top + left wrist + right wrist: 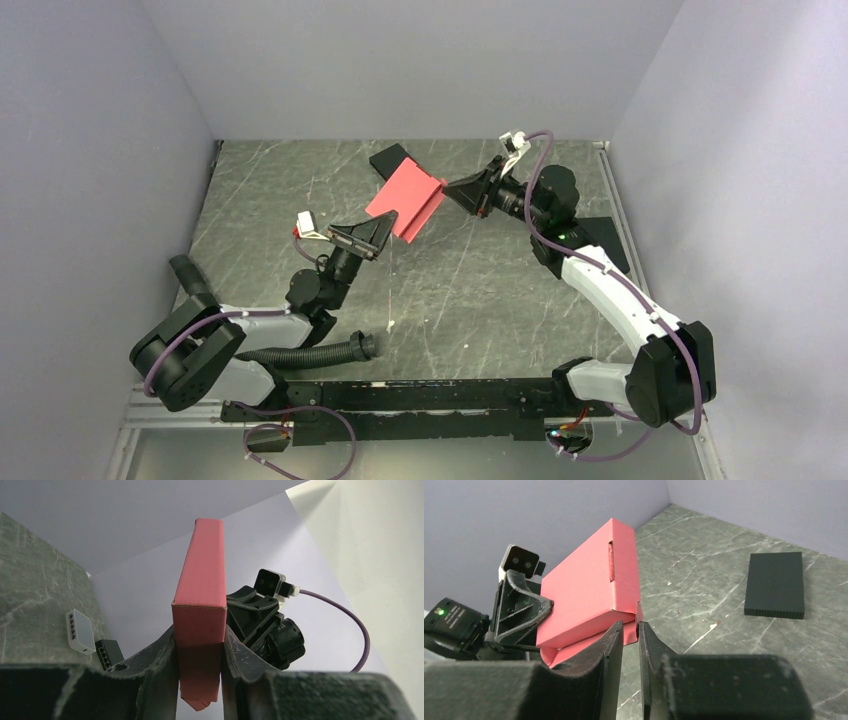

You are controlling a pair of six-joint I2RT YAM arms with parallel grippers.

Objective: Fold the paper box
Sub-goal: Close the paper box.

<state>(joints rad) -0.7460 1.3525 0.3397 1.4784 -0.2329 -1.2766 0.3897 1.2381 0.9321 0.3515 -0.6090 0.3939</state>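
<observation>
Paper box point(405, 200) | left claw point(199, 632) clamps it | right claw point(629, 626) barely parted | black box point(774, 585) behind

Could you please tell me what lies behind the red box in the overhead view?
A flat black box lies on the table behind the red box, near the back wall. Its near part is covered by the red box.

The paper box point(405, 200) partly covered the black box point(388, 158) (top view); whether the right gripper point(638, 626) held it was unclear.
</observation>
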